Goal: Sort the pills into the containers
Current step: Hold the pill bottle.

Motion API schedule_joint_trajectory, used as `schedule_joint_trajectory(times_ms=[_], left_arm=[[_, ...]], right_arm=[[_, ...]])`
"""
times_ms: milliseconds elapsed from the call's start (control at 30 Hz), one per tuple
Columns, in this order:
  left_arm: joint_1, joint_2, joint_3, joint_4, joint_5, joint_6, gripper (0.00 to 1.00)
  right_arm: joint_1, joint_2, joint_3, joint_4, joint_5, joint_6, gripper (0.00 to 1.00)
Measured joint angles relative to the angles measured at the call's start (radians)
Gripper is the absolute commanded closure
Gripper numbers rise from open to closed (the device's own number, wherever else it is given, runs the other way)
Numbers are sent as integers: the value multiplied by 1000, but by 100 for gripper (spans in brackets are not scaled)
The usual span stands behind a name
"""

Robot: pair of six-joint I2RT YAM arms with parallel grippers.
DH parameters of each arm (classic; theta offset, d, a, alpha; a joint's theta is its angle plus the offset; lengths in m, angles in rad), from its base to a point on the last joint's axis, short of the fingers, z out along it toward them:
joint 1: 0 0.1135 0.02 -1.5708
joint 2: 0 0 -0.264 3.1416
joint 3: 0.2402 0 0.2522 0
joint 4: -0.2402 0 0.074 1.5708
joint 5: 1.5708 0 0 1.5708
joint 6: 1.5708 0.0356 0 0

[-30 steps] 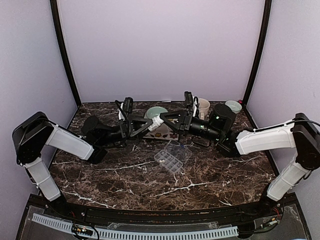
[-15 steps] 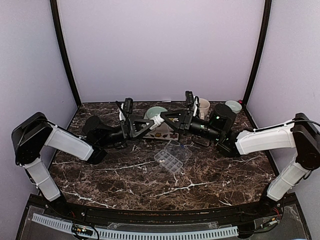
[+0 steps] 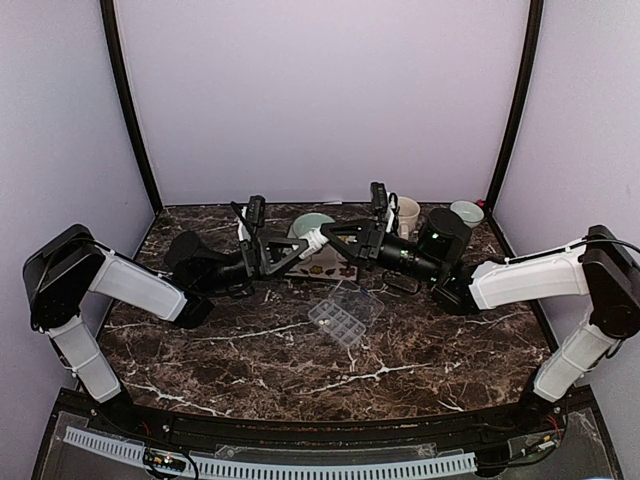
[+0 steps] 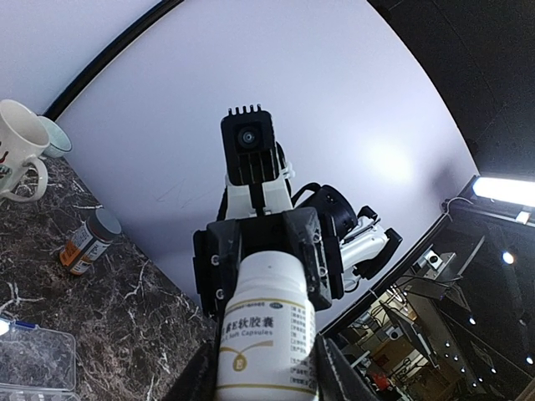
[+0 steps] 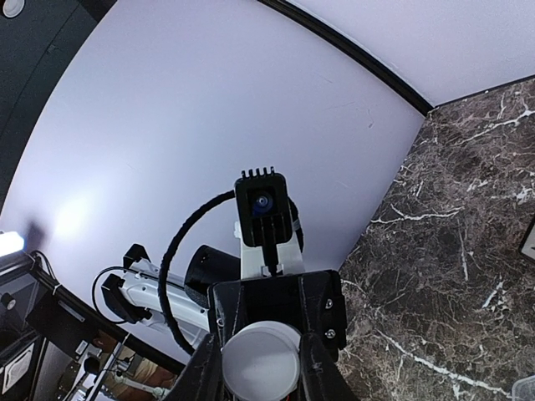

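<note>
A small white bottle [image 3: 313,241] hangs in the air over the back of the table, held between both arms. My left gripper [image 4: 266,368] is shut on its labelled body [image 4: 266,334]. Facing it, my right gripper [image 5: 261,368] is shut on the white cap [image 5: 261,359]. The top view shows the left gripper [image 3: 300,247] and the right gripper [image 3: 326,237] meeting tip to tip. The clear pill box [image 3: 340,318], with its containers in two rows and its lid open, lies on the table nearer to me. I can make out a couple of small white pills in it.
An orange grey-capped bottle [image 4: 84,246] stands on the marble. A white mug [image 3: 407,213], a pale bowl [image 3: 315,222] and a small cup [image 3: 466,212] stand along the back edge. A flat patterned card [image 3: 325,266] lies under the grippers.
My left gripper's fingers have closed in on the white bottle's body. Both arms have stayed almost where they were.
</note>
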Motion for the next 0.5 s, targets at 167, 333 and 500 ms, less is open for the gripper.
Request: schedule_joint_trajectory(times_ms=[167, 333, 500], left_arm=[[0, 0, 0, 0, 0, 3, 77], [0, 0, 0, -2, 0, 10, 79], [0, -1, 0, -12, 1, 19, 80]], right_arm=[[0, 0, 0, -1, 0, -2, 93], [0, 0, 0, -3, 0, -7, 79], [0, 0, 0, -11, -1, -14, 70]])
